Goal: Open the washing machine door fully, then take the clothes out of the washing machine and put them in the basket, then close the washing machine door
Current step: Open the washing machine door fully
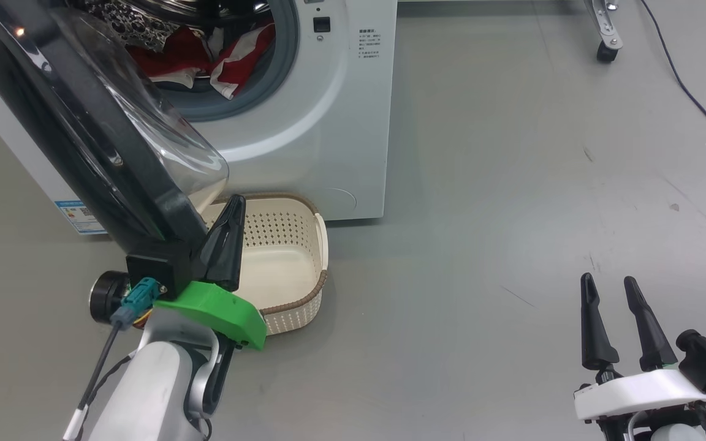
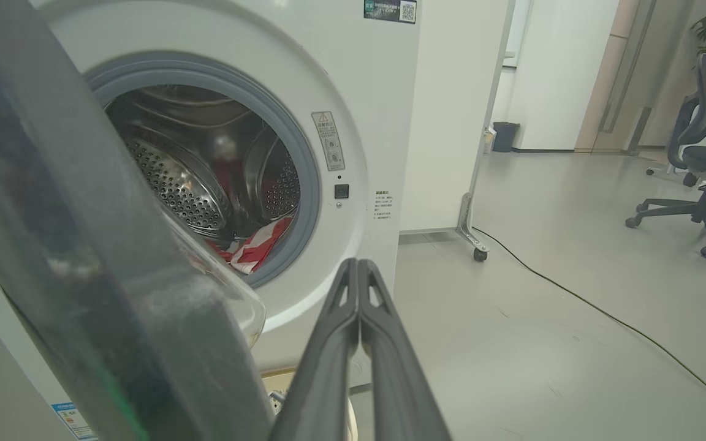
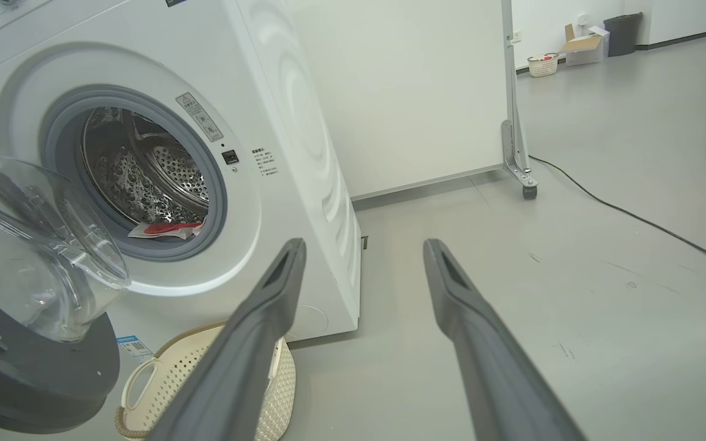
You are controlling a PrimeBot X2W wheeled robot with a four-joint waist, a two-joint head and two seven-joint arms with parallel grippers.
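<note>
Head view, obs. Large round washing machine door [image 1: 71, 122], with a glossy black rim and a bulging clear glass bowl, stands swung out to the robot's left. From this angle its lower edge hides the basket's left end. The porthole of the big white boxy washing machine [image 1: 341, 122] is uncovered. Bright red soft clothes [image 1: 230, 61] with white trim lie inside the steel drum [image 2: 169, 184], one flap draped over the grey seal. Small cream perforated plastic basket [image 1: 285, 257] with a brown woven-look rim sits on the grey floor [image 1: 512, 184] directly below the porthole, close against the machine front, with nothing in it. Judgement: it is placed there so a garment pulled out has only a short way to drop.

Left gripper [image 1: 235, 208]: fingers pressed together, nothing between them, lying just beside the bowl side of the door's rim. Contact cannot be confirmed. Judgement: closed fingers make a stiff pusher for swinging the door outward, so no grip is needed. The door looks wide open, perhaps not to its stop.

Right gripper [image 1: 607, 282]: fingers apart, empty, low over bare floor, well apart from the machine. Judgement: it is spread ready to reach for the clothes once the left arm clears the opening.
</note>
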